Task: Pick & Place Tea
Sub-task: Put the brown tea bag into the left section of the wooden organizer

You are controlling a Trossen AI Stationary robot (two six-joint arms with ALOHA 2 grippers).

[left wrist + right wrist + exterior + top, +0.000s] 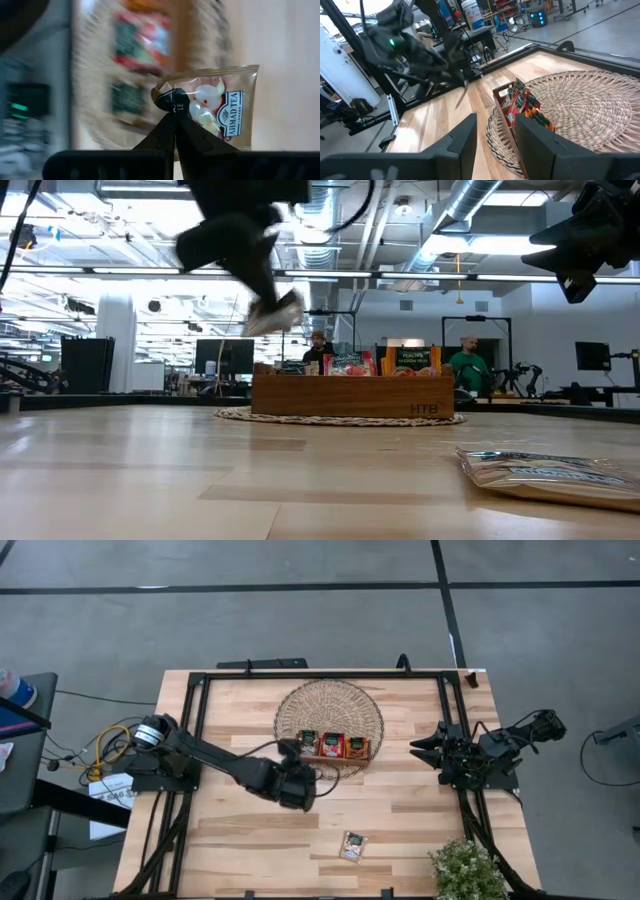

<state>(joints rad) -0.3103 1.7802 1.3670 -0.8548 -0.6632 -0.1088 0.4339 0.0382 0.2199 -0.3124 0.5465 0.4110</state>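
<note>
My left gripper (300, 788) hangs above the table just in front of the round wicker basket (330, 710); it is shut on a pale tea sachet (215, 107), which the low view shows as a light blur (275, 312). A wooden tray (337, 747) with several red, orange and green-topped sachets stands on the basket's near part. Another pale sachet (352, 846) lies flat on the table toward the near edge. My right gripper (428, 748) waits open at the table's right side, pointing toward the basket. My left gripper pinches the sachet between its two fingertips (172, 102), near one end of the packet (160, 87). The fingers slant down from the table's left. The rest of the sachet sticks out sideways beyond the tips. It is lifted clear of the table and tilted.
A small green plant (468, 870) stands at the near right corner. A black frame (200, 710) runs along the table's left, far and right sides. Bare wood lies between the basket and the loose sachet. People show in the room behind (465, 365).
</note>
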